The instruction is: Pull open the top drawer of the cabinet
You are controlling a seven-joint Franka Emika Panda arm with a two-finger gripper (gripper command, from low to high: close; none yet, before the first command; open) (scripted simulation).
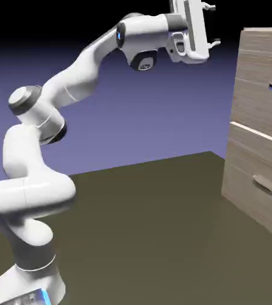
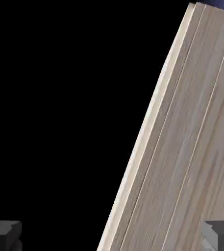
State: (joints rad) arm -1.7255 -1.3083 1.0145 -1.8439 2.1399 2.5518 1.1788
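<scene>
Surface finishes, arm and cabinet
Arm (image 1: pixel 78 77): smooth white shell, soft gloss, plastic-like, dark joint bands; cabinet (image 1: pixel 260 89): pale grey-brown wood grain, streaked, near matt; curved lower handle (image 1: pixel 269 186): smooth, metallic-looking sheen; table (image 1: pixel 144 232): dark olive-brown, smooth, matt; fingertips (image 2: pixel 3 236): matt grey

I can read no words, numbers, labels, brands or signs anywhere in either of my two views
</scene>
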